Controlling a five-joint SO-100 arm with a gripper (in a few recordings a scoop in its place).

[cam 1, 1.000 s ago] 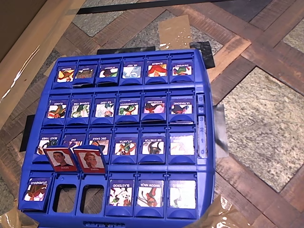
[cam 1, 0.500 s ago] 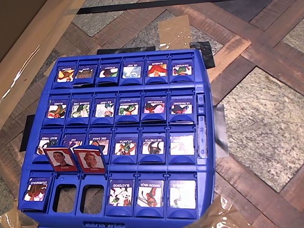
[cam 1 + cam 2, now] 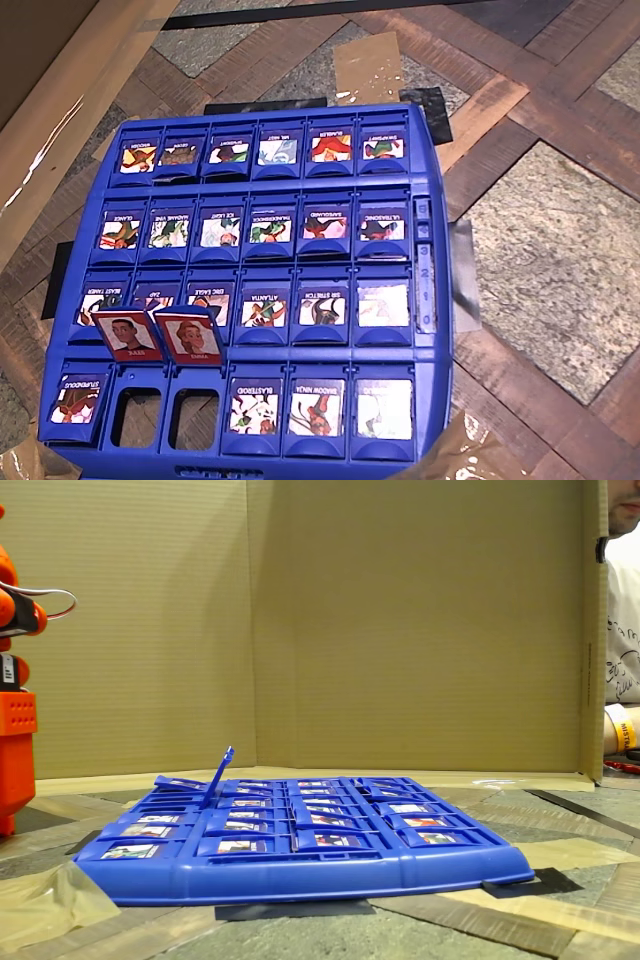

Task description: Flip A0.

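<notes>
STUPENDOUS tile (image 3: 76,398) lies flat, blue hero face up, in the bottom-left corner slot of the blue game board (image 3: 432,290) in the overhead view. Just right of it, 2 slots sit open w/ their red-framed portrait tiles (image 3: 158,334) tipped up; the rest of the tiles lie flat, and the fixed view shows a raised tile (image 3: 218,770) on the board's left. My orange arm (image 3: 15,725) stands at the left edge there, well apart from the board, and I can't tell how my claw is set.
</notes>
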